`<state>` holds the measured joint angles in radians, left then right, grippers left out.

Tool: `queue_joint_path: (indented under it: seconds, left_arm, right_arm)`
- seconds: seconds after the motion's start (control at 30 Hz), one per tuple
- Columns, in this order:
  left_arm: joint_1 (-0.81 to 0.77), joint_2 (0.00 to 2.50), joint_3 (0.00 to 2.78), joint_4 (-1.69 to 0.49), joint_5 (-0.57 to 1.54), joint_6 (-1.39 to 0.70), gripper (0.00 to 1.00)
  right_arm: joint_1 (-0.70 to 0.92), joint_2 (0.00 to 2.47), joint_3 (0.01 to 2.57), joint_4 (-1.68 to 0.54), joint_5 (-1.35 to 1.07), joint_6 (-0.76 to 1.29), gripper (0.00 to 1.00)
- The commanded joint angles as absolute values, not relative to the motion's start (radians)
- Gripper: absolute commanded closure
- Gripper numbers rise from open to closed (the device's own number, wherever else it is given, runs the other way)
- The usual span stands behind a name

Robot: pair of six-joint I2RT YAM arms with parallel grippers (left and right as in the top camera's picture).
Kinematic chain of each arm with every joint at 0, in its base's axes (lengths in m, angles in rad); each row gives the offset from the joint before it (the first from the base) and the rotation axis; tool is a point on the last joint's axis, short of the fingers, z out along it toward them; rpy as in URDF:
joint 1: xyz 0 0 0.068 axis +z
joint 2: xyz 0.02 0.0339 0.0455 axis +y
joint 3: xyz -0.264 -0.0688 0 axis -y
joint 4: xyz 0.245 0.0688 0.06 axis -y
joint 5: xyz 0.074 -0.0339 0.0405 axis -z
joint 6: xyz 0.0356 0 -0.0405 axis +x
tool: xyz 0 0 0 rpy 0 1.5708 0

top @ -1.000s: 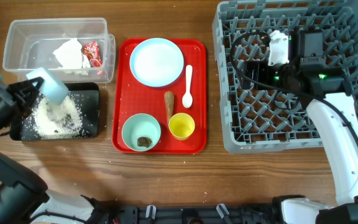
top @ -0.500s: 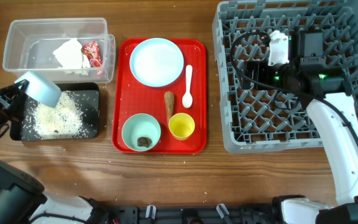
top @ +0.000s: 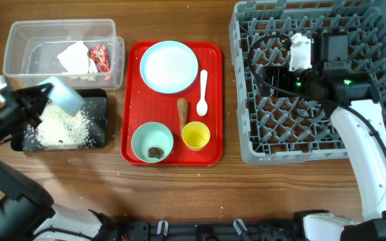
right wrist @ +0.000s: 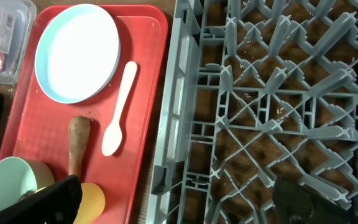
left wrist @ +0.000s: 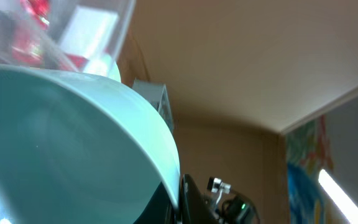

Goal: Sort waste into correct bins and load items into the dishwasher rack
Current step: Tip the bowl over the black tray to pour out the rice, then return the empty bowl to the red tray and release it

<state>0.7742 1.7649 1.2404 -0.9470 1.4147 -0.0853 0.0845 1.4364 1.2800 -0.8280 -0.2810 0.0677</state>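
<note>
Two claws: we see the left gripper (top: 43, 97) pinching the smooth, round pale-blue bowl (top: 64, 96), tilted over the black tray (top: 99, 114) of grainy rice (top: 59, 127). The right gripper (right wrist: 179, 202) gapes wide, empty, above the grey pegged rack (right wrist: 260, 93).

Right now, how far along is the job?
Done: wrapper and tissue in the clear tub, rice in the black tray. In hand: left end effector holds the pale-blue bowl over that tray. Left: plate, spoon, cup, cone, mint bowl with lump, on the red tray; rack holds no dishes.
</note>
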Motion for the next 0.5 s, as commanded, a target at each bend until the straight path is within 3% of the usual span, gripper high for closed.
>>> queue_joint_path:
  seconds: [0.0, 0.27, 0.47]
  left_arm:
    - [0.669, 1.678, 1.237, -0.920, 1.417, -0.062, 0.96]
    - [0.408, 1.493, 1.263, -0.696, 1.149, -0.404, 0.96]
    - [0.149, 1.384, 1.262, -0.537, 0.776, -0.530, 0.96]
  right_arm:
    - [0.088, 1.442, 1.301, -0.821, -0.294, 0.081, 0.00]
    - [0.088, 1.443, 1.301, -0.817, -0.294, 0.080, 0.00]
    - [0.088, 1.443, 1.301, -0.819, -0.294, 0.081, 0.00]
